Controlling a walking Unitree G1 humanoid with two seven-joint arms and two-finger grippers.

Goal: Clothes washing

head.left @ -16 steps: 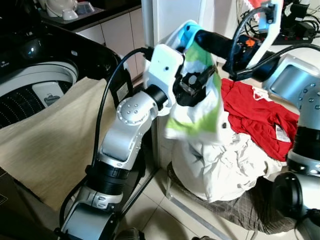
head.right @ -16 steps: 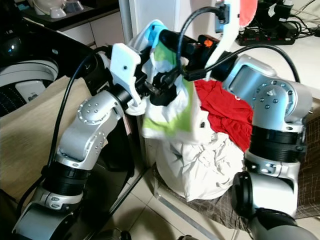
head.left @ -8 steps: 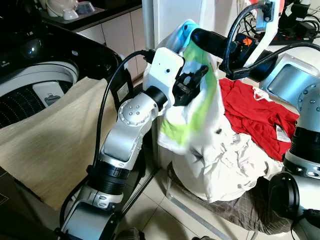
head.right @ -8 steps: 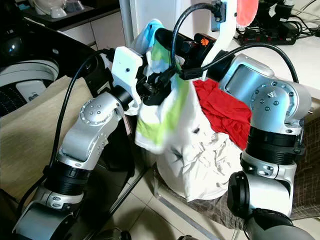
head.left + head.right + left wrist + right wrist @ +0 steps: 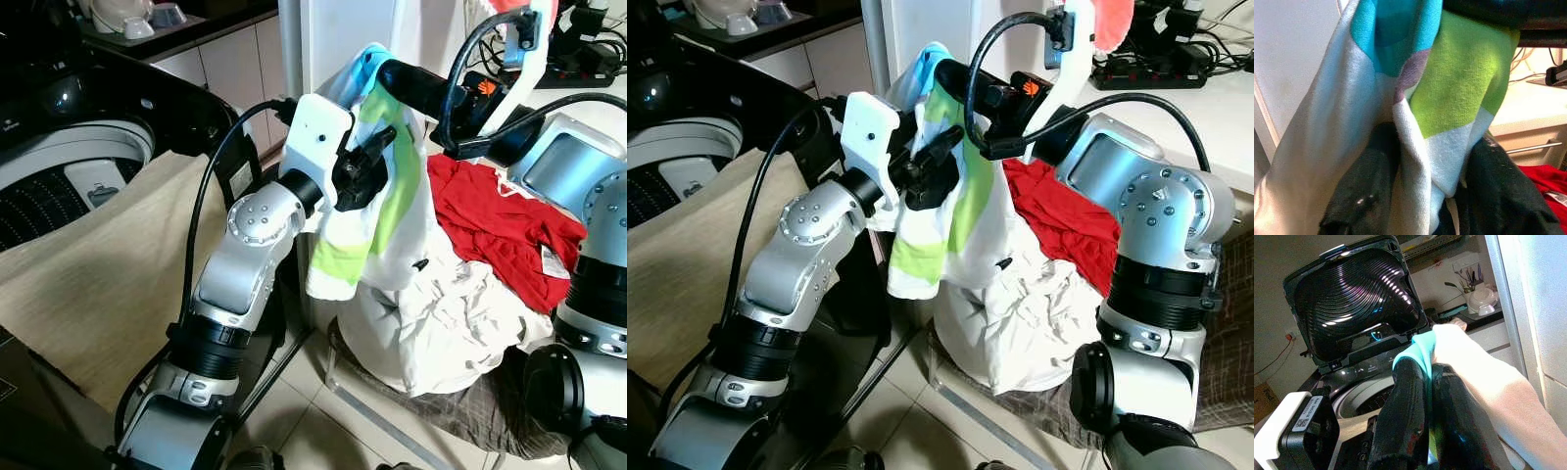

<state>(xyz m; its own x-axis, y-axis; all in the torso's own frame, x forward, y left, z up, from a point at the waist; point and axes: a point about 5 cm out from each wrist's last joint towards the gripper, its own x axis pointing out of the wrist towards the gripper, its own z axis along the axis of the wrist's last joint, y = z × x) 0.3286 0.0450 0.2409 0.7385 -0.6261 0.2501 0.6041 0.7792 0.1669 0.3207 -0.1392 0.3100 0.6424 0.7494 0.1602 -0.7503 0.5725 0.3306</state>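
Left eye view: right gripper (image 5: 377, 70) up high, jaws pinched on the blue top edge of the striped garment (image 5: 377, 211), so that the white and green cloth hangs free above the laundry pile (image 5: 441, 313); left gripper (image 5: 377, 147) pressed into the hanging cloth lower down, likely for a second hold to spread or steady it. Red shirt (image 5: 500, 225) lying on the pile's far side, white clothes heaped at the near side. Open washing machine (image 5: 69, 176) off to the robot's left, a beige cloth (image 5: 108, 264) draped over its front edge; open room between hanging hem and drum, though the left arm's elbow sits in that path. Right eye view: same hold, garment hem clear of the pile, a white cabinet panel (image 5: 921, 29) just behind. Left wrist view: two black fingers (image 5: 1364, 186) spread narrowly with a fold of white and green cloth between them, not yet gripped. Right wrist view: black fingers (image 5: 1410, 396) closed tight on the blue edge, machine's raised lid (image 5: 1356, 298) and drum rim beyond, an open way in by the look of it.
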